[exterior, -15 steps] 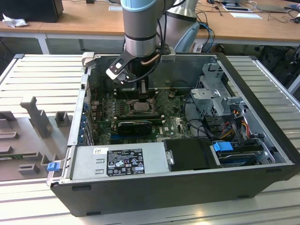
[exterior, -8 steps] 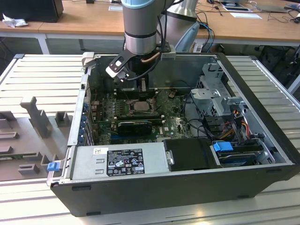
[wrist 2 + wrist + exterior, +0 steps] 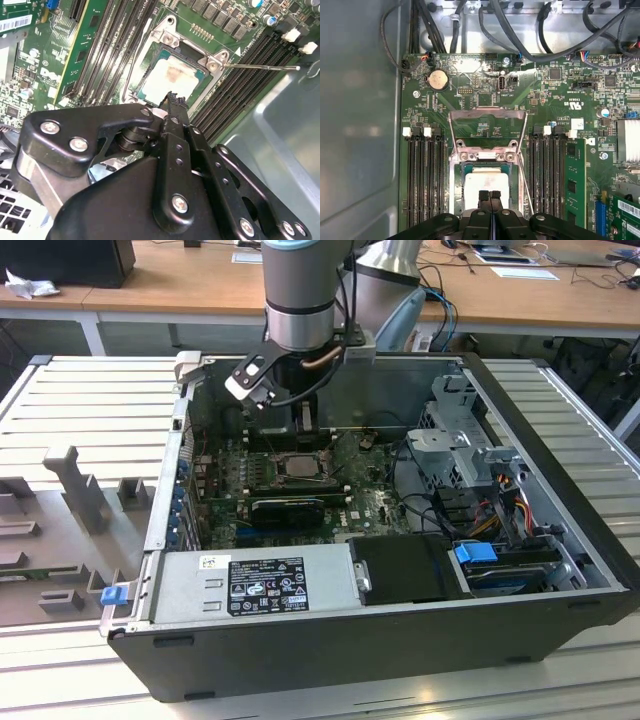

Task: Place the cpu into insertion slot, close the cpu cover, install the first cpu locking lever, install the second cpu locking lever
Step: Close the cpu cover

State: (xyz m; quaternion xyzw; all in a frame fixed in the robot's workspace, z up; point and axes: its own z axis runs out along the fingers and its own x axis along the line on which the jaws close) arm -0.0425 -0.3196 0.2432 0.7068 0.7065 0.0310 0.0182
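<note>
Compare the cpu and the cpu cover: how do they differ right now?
The cpu is a solid pale square; the cpu cover is a hollow metal frame. The cpu lies in the insertion slot; the cpu cover is swung open off it. Both are roughly square.

I see the computer case [image 3: 380, 650] lying open on the worktop [image 3: 100, 390], with the circuit board [image 3: 375, 502] flat inside it. The chip [image 3: 481, 181] sits in the socket [image 3: 453, 190], between two banks of memory slots [image 3: 425, 175]. The cover [image 3: 487, 116] is swung open at the socket's hinge edge. My gripper [image 3: 490, 195] hangs just above the chip. In the exterior view the power supply [image 3: 255, 585] lies in front of the board.
</note>
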